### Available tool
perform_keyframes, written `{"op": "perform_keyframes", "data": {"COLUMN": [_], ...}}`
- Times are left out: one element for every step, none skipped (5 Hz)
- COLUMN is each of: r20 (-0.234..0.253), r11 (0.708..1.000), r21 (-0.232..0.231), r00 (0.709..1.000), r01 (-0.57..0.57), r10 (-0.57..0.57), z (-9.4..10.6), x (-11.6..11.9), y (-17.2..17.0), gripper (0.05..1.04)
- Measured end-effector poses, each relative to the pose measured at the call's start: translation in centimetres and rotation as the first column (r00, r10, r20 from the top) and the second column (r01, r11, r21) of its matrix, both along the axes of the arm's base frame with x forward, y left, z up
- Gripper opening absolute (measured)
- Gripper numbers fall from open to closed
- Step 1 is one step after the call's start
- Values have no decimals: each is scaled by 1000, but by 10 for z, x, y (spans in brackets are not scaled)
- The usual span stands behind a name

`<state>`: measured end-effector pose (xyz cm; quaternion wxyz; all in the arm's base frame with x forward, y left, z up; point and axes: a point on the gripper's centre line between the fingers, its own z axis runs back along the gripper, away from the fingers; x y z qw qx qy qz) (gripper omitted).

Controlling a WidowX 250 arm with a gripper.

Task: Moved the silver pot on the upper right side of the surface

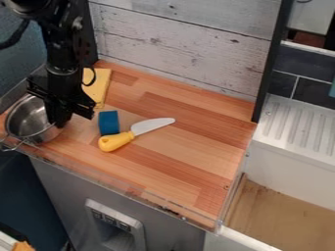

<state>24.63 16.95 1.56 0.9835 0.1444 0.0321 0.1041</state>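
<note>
The pot (25,117) lies left of the block (108,123), the knife (135,132) right, the cloth (97,87) behind.

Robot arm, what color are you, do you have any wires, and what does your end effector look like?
The arm is black, with chunky joints and small shiny spots. A thin black cable loops beside it, and a thicker black cable curves at the upper left. The end effector is black too, below a wide crossbar.
</note>
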Motion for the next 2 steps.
{"op": "perform_keyframes", "data": {"r20": [15, 61], "r11": [999, 995], "r21": [45, 79], "r00": [1000, 996], "r01": [24, 65], "r10": [-24, -70], "z": [29, 54], "x": [5, 10], "y": [-13, -30], "gripper": [58, 55]}}
